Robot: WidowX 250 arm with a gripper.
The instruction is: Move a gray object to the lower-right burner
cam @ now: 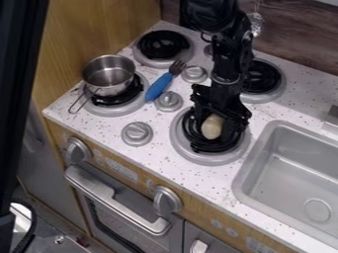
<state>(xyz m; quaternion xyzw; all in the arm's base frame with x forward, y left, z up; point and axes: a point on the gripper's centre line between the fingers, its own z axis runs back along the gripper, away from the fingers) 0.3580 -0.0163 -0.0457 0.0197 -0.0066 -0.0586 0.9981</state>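
The black gripper hangs over the lower-right burner, its dark lower parts blending with the black coil. A pale beige, rounded object is at this burner, directly beneath the gripper and partly framed by it. Whether the gripper holds it, I cannot tell. On the lower-left burner stands a gray metal pot, upright, with its thin wire handle pointing toward the front left. The pot is well to the left of the gripper.
A blue-handled fork lies between the left burners and the gray knobs. Two more black-coiled burners, upper left and upper right, are behind. The sink is at the right, and a wooden wall borders the left.
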